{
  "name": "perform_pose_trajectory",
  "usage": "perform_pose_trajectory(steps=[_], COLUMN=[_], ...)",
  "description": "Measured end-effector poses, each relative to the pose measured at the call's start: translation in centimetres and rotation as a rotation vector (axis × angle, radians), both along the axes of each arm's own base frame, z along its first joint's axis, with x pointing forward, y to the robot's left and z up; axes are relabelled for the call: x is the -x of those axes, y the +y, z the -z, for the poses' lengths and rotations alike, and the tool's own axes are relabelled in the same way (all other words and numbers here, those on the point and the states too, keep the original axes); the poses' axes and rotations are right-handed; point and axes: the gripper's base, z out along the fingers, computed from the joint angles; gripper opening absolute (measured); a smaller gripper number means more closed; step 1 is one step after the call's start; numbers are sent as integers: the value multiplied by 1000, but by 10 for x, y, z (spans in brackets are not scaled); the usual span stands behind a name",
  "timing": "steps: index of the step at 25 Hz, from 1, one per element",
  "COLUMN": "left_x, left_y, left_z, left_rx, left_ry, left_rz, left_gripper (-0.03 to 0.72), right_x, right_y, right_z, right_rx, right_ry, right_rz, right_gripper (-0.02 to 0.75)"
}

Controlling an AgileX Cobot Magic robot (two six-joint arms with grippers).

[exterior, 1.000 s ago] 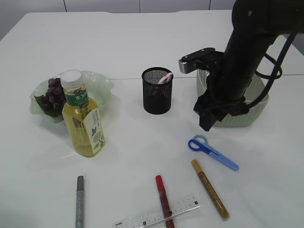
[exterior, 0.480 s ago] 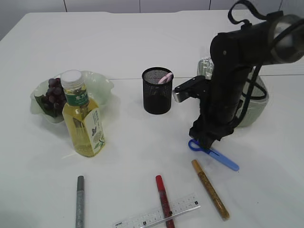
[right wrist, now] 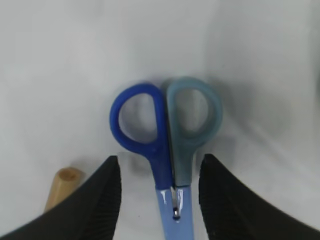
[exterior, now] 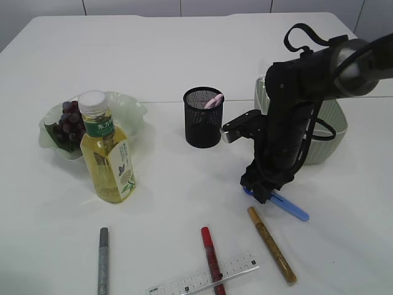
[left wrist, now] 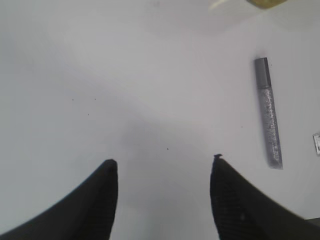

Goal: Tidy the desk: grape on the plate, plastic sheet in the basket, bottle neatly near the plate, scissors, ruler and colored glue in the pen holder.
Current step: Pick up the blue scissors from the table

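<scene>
My right gripper [right wrist: 159,192] has come down from the pale green basket [exterior: 328,132]. Its fingers sit apart around the blue scissors [right wrist: 167,150] lying on the white table [exterior: 184,184], not squeezing.

My left gripper [left wrist: 163,200] hangs with fingers apart, holding nothing.

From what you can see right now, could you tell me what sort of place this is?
Probably a desk or office worktable being tidied: a white table with a mesh pen holder, scissors and a ruler.

Right gripper [exterior: 263,192] lowered onto the blue scissors [exterior: 288,206] at 4 o'clock of the mesh pen holder [exterior: 203,118]. Gold glue pen [exterior: 272,244] lies just beside, on the surface [exterior: 184,55].
</scene>
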Motion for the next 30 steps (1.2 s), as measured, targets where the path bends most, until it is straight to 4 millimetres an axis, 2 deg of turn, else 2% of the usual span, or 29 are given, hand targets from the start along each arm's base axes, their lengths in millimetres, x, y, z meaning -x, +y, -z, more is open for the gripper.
perform_pose_trajectory(steps=[5, 11, 17, 22, 26, 30], left_x=[-2, -2, -2, -3, -3, -3], left_y=[0, 1, 1, 1, 1, 1], left_z=[0, 0, 0, -1, -1, -1], left_rx=[-3, -13, -17, -17, -17, -17], left_ry=[-17, -24, -28, -30, -30, -30], left_rz=[-3, 0, 0, 0, 0, 0], left_gripper=[433, 433, 433, 433, 433, 433], right_x=[0, -1, -1, -2, -6, -6], right_y=[0, 0, 0, 1, 3, 11], right_z=[10, 12, 13, 12, 5, -27], right_rx=[7, 8, 9, 8, -9, -130], right_ry=[20, 22, 22, 19, 0, -34], right_rz=[7, 9, 10, 10, 8, -24], right_gripper=[373, 361, 185, 167, 166, 166])
